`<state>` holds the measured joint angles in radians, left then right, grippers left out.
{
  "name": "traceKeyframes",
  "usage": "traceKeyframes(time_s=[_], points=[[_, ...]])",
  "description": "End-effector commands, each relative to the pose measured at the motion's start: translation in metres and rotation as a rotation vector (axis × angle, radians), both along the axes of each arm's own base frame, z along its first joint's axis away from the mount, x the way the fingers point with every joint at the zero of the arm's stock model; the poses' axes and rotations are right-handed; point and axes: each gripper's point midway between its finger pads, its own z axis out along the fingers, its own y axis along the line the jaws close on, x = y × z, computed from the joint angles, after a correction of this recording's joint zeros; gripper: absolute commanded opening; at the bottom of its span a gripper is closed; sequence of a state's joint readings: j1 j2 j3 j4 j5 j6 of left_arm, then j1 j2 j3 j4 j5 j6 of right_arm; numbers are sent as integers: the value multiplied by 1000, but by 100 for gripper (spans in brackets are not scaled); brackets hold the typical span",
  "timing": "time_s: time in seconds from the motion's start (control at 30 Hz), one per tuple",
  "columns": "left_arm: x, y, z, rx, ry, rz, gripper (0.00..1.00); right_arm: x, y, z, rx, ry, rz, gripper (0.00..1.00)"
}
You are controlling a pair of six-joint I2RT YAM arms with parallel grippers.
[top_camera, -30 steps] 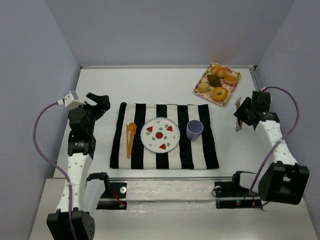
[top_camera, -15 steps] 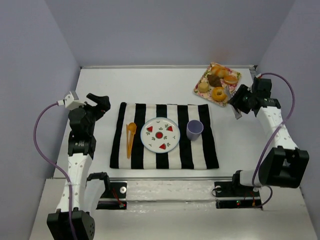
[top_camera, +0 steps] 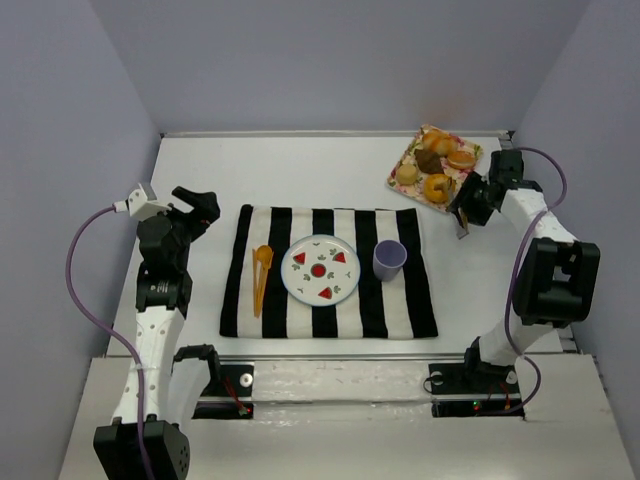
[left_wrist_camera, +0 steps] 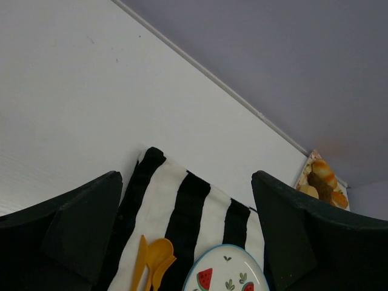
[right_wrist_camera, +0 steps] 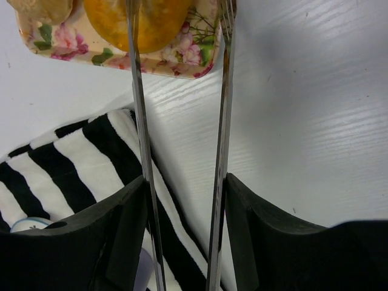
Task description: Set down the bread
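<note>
Two-armed tongs [right_wrist_camera: 225, 91] in right pincer [right_wrist_camera: 183, 200], tips pointing at orange bread [right_wrist_camera: 145, 18]

The right gripper [top_camera: 478, 200] swings over to the tray [right_wrist_camera: 200, 57].
Holding the tongs [right_wrist_camera: 222, 121], it has gone from 3 o'clock on the table [top_camera: 300, 170] up toward 1 o'clock. The tong tips now reach the round orange bread [right_wrist_camera: 157, 18].

White table [top_camera: 300, 170] here, and straight on it a black-and-white striped cloth [top_camera: 405, 305] lies flat between the two pincers. It's near the left gripper [top_camera: 197, 207], and its far corner is right by the right gripper [right_wrist_camera: 185, 179]. Just ahead of that right gripper sits the floral tray [right_wrist_camera: 197, 57], apart from the cloth.
</note>
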<state>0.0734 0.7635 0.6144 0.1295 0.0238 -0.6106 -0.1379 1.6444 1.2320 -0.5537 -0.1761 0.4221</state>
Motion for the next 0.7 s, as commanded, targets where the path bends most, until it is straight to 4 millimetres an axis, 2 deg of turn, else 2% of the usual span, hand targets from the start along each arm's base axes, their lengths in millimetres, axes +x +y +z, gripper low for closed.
traceKeyframes(time_s=[0.0,0.17,0.27,0.33,0.4,0.5,0.63,0.67], points=[[1,1,5,14,-20,1,99,22,-1,18,2,-71,17,54],[2,0,4,14,-15,-1,99,28,-1,16,5,-73,29,43],[3,0,3,14,-12,-1,99,29,-1,19,2,-83,26,42],[3,1,4,14,-14,1,99,32,-1,24,2,-99,30,35],[3,0,4,12,-14,0,99,33,-1,30,-1,-112,26,21],[3,-1,6,10,-17,-5,99,33,-4,44,-16,-143,14,7],[3,-2,5,8,-18,-14,99,25,-9,85,-61,-244,-10,7],[3,-3,4,7,-14,-15,99,19,-8,105,-68,-294,-9,7]])
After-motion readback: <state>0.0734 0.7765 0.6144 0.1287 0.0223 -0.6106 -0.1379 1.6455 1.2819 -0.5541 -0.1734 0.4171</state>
